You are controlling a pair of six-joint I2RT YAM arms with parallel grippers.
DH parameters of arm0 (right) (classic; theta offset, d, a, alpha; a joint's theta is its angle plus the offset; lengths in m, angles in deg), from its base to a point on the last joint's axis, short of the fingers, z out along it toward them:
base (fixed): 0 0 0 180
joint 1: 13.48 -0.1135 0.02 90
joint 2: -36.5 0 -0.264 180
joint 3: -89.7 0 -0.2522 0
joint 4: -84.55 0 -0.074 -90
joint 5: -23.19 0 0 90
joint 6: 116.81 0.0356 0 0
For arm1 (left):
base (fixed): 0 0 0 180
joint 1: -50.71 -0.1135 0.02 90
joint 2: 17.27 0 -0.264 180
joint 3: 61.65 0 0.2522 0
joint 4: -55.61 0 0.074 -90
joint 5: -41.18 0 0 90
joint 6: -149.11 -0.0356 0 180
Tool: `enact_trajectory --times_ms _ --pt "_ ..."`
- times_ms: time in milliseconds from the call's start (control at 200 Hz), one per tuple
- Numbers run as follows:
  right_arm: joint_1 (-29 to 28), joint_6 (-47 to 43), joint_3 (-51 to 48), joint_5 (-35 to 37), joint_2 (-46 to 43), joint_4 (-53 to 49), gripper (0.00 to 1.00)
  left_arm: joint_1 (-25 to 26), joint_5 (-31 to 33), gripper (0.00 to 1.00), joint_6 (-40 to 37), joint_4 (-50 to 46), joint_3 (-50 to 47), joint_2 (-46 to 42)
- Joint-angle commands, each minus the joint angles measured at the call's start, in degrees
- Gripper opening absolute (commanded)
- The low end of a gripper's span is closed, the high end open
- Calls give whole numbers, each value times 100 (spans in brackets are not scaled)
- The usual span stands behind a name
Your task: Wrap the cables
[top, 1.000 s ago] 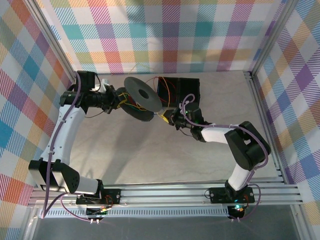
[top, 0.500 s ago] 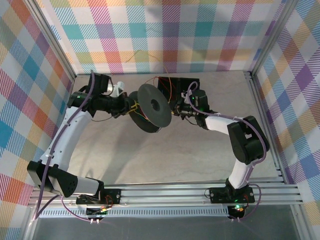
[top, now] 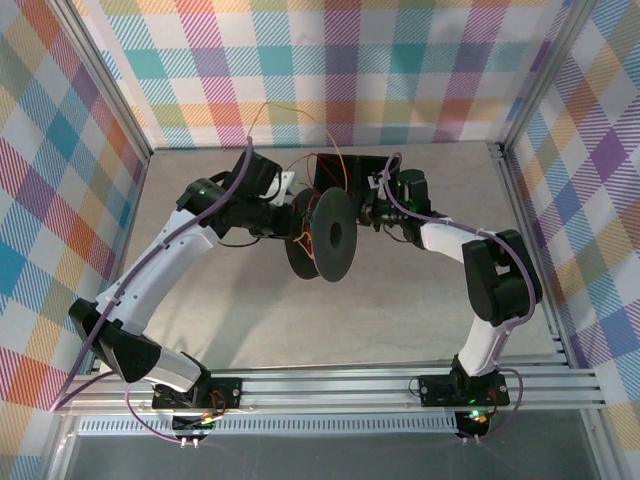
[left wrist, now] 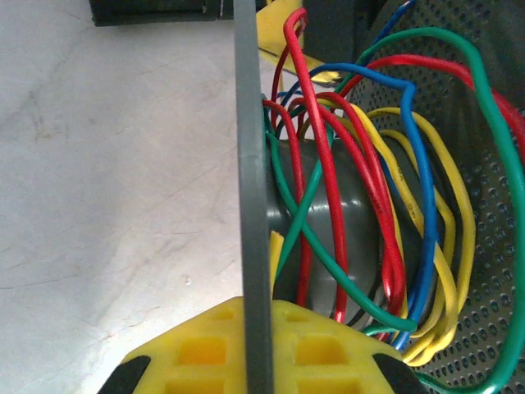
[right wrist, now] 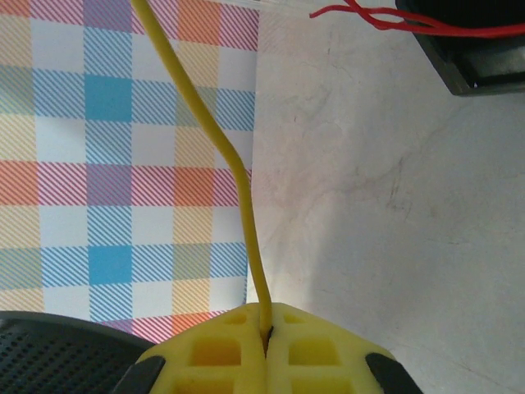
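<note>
A black spool (top: pixel 335 235) hangs tilted nearly on edge over the middle of the table. My left gripper (top: pixel 298 218) is at its left side. In the left wrist view the yellow jaws (left wrist: pixel 256 308) are shut on the spool's thin grey flange (left wrist: pixel 250 164). Red cables (left wrist: pixel 328 164) and yellow cables (left wrist: pixel 410 205), with green and blue ones, loop loosely round the grey hub (left wrist: pixel 361 222). My right gripper (top: pixel 368 212) sits just right of the spool. It (right wrist: pixel 267 316) is shut on a yellow cable (right wrist: pixel 238 189) that runs up and away.
A black box (top: pixel 360 175) stands behind the spool near the back wall, and red wire (right wrist: pixel 385 25) trails from it. Checked walls close the back and both sides. Bare table (top: pixel 330 320) lies between the spool and the arm bases.
The left arm has carried the spool to the right and nearer, turning it more edge-on. The right gripper has moved back towards the black box, still holding the yellow cable.
</note>
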Motion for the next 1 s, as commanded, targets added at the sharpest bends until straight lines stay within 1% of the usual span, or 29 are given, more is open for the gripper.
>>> enact_trajectory --times_ms 0,150,210,300,355,465,615,840,945,995 --pt "229 -613 112 -4 -205 785 0 326 132 0 -463 -1319 127 95" --pt "249 -759 458 -438 -66 861 0 568 435 0 -679 -1355 211 208" --pt "263 -779 607 -578 14 817 7 631 522 0 -726 -1348 228 219" --pt "271 -814 949 -814 202 537 19 708 583 0 -787 -1314 233 180" --pt "279 -836 1118 -943 302 390 25 746 591 0 -822 -1303 229 137" --pt "287 -1012 1400 -1037 413 23 31 785 605 0 -862 -1285 220 75" --pt "297 -1265 1680 -1027 451 -473 31 825 604 0 -880 -1261 181 70" --pt "323 -1494 2047 -1049 511 -904 29 896 605 0 -889 -1232 97 65" --pt "331 -1769 2206 -1001 539 -1411 34 898 765 0 -884 -1227 72 44" --pt "353 -1849 2187 -907 477 -1710 41 894 837 0 -880 -1230 62 44"
